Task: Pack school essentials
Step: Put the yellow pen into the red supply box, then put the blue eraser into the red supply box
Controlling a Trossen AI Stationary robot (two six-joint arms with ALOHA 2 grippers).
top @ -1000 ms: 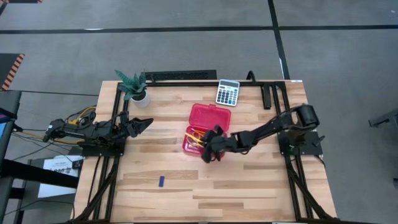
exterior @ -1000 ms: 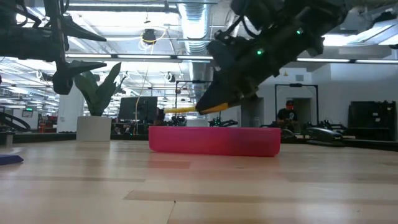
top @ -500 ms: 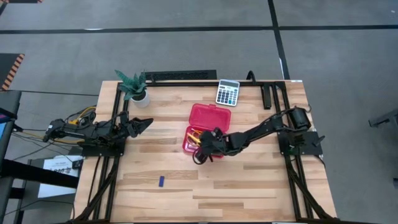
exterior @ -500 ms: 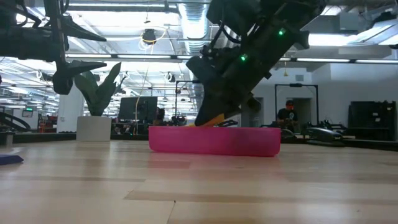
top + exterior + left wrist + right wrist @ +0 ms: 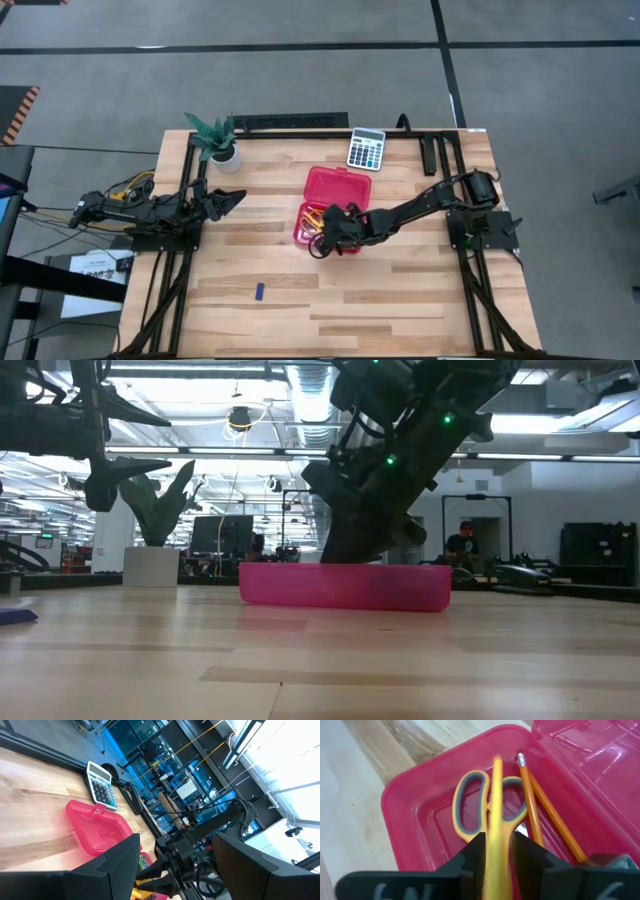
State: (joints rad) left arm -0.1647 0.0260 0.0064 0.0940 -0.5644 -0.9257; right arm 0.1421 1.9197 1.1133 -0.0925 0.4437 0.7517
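The right gripper [image 5: 322,241] sits low over the base tray of the open red plastic hinged case [image 5: 338,185], near the table's centre. Its jaws are opening around the yellow pencil-like stick [image 5: 496,820], which points along the tray above the yellow-and-grey-handled scissors [image 5: 476,802]. 2 thin orange pencils [image 5: 531,812] lie just beside the scissors, inside the same tray.

Handling, as a judgement: the stick looks light, rigid and smooth, so it may roll or pivot if gripped at 1 end; a mid-length hold, as shown, suits it. Release should be low and parallel to the pencils.

A tiny blue piece [image 5: 259,291] lies on the wooden table [image 5: 400,300], well apart from the case.

The left gripper [image 5: 228,199] waits at the table's left edge, jaws apart and empty.
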